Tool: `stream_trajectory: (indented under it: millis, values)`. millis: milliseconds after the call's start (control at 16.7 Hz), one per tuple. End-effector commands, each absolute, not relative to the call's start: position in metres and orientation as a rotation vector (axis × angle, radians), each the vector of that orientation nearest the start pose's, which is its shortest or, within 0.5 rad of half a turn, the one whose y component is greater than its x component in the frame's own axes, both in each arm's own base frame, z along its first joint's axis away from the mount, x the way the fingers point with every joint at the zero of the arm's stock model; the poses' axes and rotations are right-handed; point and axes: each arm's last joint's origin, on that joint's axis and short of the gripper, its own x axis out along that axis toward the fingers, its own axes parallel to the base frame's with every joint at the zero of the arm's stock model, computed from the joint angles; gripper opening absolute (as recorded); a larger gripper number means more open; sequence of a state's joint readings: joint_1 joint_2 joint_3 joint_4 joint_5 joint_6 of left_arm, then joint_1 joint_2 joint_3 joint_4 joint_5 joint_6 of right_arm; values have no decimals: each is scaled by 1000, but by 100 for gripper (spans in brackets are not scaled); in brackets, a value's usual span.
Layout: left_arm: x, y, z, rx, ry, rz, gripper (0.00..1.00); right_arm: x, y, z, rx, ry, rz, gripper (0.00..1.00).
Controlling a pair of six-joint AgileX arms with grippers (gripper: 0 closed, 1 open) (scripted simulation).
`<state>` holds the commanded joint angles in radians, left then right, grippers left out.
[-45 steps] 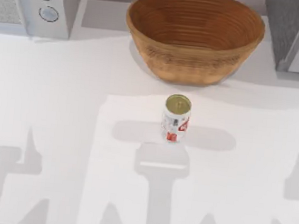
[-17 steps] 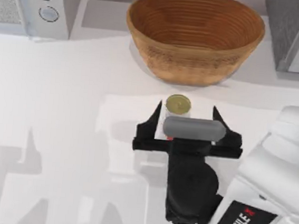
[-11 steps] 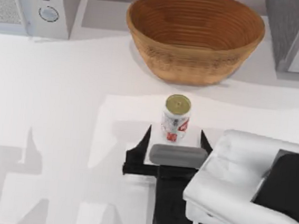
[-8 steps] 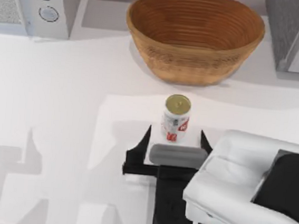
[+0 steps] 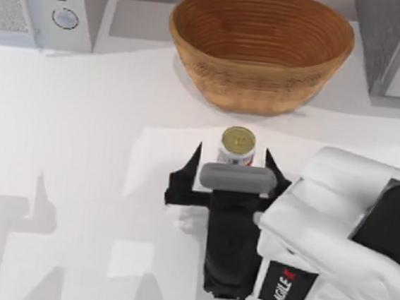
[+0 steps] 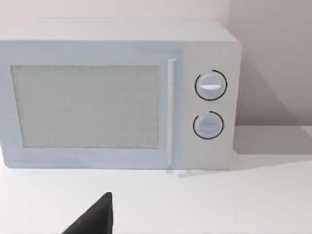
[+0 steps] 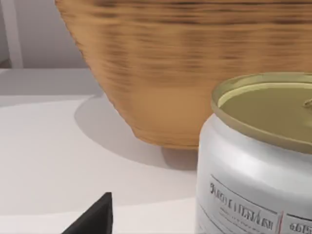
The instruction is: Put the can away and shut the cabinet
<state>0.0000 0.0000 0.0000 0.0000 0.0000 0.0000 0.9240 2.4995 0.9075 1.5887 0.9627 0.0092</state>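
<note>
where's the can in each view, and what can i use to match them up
Top view: the can stands mid-table, between the open right gripper's fingers.
Left wrist view: faces the microwave; no can.
Right wrist view: the can is close up.
Shared landmark: the woven bowl behind the can.

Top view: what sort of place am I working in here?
Most likely a kitchen counter: a white microwave at the back left, a woven bowl at the back, and a drink can on the white table.
</note>
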Motion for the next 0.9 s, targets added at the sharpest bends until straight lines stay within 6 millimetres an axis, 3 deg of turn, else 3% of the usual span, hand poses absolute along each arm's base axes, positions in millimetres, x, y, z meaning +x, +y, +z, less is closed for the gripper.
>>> stream_trajectory:
  millis: [120,360,900]
  values:
    - [106,-1,160,0,0,0,100,259,287,11,1,-6,-10,100]
    - [106,-1,160,0,0,0,100,262,287,11,1,-6,-10,100]
    - [106,-1,160,0,0,0,100,262,287,11,1,-6,-10,32]
